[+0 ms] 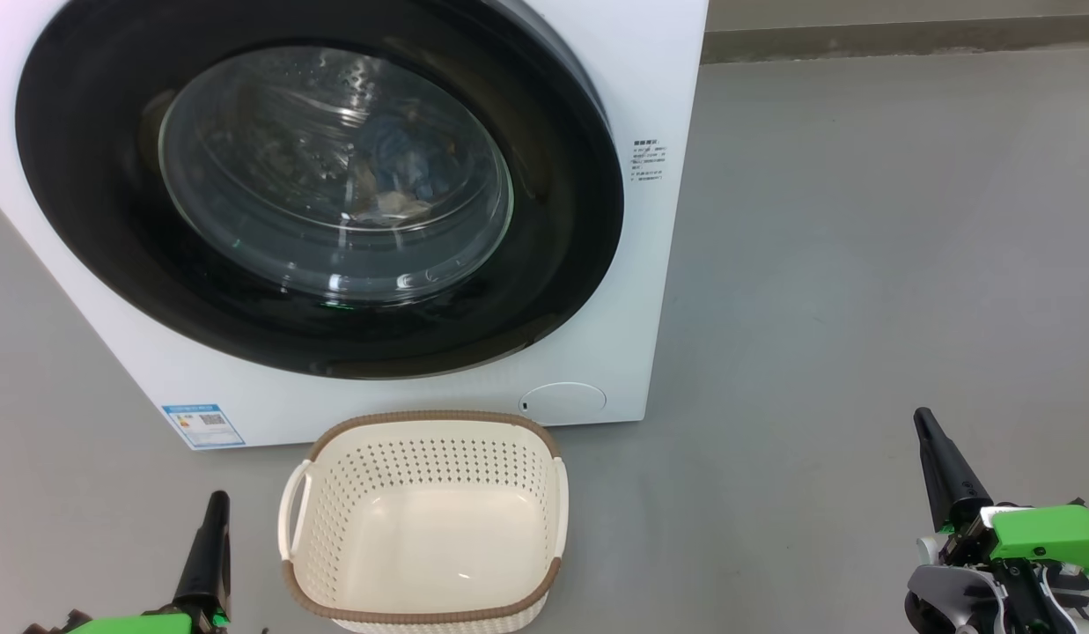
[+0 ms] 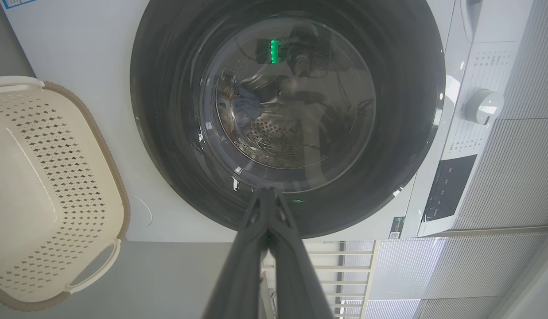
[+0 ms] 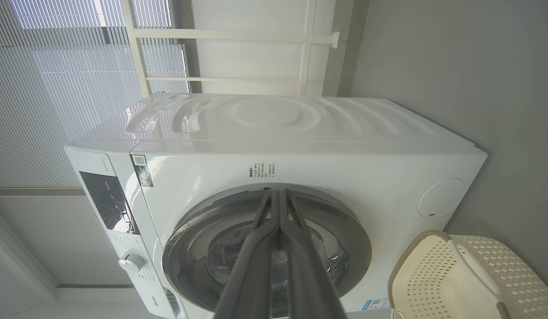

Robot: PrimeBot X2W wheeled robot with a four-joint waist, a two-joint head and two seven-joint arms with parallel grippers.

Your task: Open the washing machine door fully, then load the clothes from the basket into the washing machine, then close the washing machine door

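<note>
The white washing machine (image 1: 597, 370) stands ahead with its round black door (image 1: 95, 220) closed flat against the front. Through the glass window, blue and cream clothes (image 1: 394, 167) lie inside the steel drum. On the floor in front sits the cream basket (image 1: 430, 528) with a brown rim, and nothing lies in it. My left gripper (image 1: 217, 502) is shut at the lower left, beside the basket's handle. My right gripper (image 1: 924, 418) is shut at the lower right, well clear of the machine. The door (image 2: 167, 88), the clothes (image 2: 242, 106), the basket (image 2: 48, 177) and my left gripper (image 2: 267, 190) show in the left wrist view. The right wrist view has the door (image 3: 353, 248), the basket (image 3: 437, 274) and my right gripper (image 3: 277, 192).
Grey floor (image 1: 861, 264) stretches to the right of the machine up to a wall base at the back. A control panel and dial (image 2: 482, 106) sit at the machine's top front. Window blinds (image 3: 56, 88) and a white frame stand behind the machine.
</note>
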